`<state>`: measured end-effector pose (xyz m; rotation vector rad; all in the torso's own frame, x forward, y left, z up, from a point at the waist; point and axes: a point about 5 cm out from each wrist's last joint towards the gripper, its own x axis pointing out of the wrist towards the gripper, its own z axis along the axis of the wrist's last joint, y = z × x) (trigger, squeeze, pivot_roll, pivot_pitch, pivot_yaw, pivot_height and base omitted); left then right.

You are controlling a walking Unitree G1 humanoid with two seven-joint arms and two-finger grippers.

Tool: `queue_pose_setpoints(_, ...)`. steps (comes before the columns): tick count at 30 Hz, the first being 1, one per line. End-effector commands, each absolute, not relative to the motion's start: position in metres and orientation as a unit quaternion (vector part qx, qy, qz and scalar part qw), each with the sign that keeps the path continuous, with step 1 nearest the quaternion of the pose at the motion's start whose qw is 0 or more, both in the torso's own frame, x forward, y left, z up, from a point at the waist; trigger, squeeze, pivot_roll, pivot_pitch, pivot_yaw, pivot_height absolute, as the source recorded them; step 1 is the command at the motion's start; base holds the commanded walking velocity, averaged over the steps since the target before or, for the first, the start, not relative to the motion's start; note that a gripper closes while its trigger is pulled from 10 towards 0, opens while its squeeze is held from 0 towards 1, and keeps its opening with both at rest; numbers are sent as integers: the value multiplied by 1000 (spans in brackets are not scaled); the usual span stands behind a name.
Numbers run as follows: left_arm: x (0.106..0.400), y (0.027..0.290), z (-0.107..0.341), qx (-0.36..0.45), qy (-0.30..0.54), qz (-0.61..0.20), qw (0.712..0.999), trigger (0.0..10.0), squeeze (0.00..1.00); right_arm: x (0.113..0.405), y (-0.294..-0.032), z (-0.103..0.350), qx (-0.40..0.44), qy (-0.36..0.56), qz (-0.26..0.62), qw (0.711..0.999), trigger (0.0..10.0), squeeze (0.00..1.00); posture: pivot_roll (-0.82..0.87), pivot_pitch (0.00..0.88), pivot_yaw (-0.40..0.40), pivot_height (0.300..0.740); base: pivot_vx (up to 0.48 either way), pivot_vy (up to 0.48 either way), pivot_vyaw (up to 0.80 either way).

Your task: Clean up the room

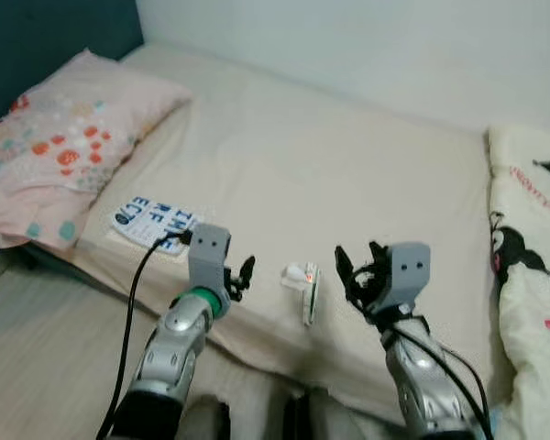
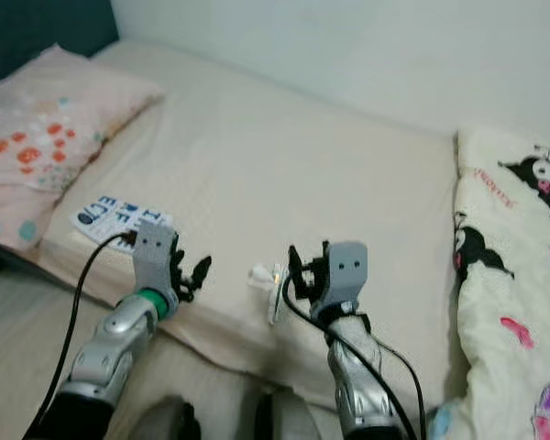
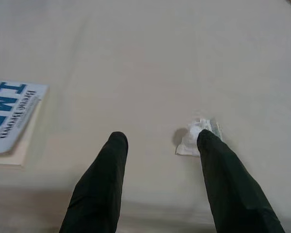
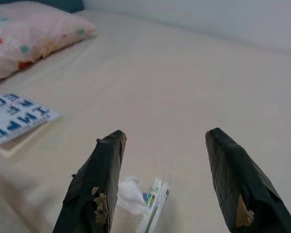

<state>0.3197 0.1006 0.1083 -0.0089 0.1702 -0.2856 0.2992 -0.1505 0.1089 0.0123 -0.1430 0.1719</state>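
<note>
A crumpled white tissue with a small wrapper [image 1: 302,282] lies on the beige bed sheet [image 1: 330,174] near the front edge of the mattress. My left gripper [image 1: 241,277] is open just left of it; in the left wrist view the tissue [image 3: 194,140] sits beside one finger [image 3: 218,165]. On the other side my right gripper [image 1: 359,271] is open too, held just above the sheet. In the right wrist view the tissue and wrapper [image 4: 143,199] lie low beside one finger [image 4: 99,179]. A white book with blue letters [image 1: 153,223] rests at the bed's left edge.
A pink patterned pillow [image 1: 60,142] lies at the head of the bed, far left. A white cartoon-print blanket [image 1: 532,284] covers the right side. A pale wall [image 1: 376,46] runs behind the bed. Light floor [image 1: 46,348] shows at lower left.
</note>
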Motion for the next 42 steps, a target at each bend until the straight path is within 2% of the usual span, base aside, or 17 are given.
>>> queue_pose_setpoints(1,320,97,111,2,82,-149,985,10000,0,298,-151,102,6,-57,87,995,10000,0,-29,178,-10,612,0,0,0)
queue_pose_setpoints(18,323,91,116,1,75,-153,985,10000,0,298,-153,103,9,-60,81,995,10000,0,-32,178,-7,567,0,0,0)
queue_pose_setpoints(30,344,61,132,11,60,-202,978,10000,0,296,-154,100,9,-55,81,995,10000,0,-54,215,-2,567,0,0,0)
queue_pose_setpoints(31,347,57,133,16,63,-208,976,10000,345,296,-155,101,7,-55,80,995,10000,0,-60,228,2,567,0,0,0)
queue_pose_setpoints(32,349,53,133,20,65,-215,974,10000,1000,296,-156,101,6,-55,80,995,10000,0,-63,235,4,567,0,0,0)
queue_pose_setpoints(36,352,49,133,24,67,-221,973,10000,1000,298,-159,103,2,-55,77,996,10000,0,-63,235,4,567,0,0,0)
queue_pose_setpoints(42,367,36,143,44,63,-229,970,10000,1000,305,-170,112,-8,-67,52,996,10000,0,-92,295,27,567,0,0,0)
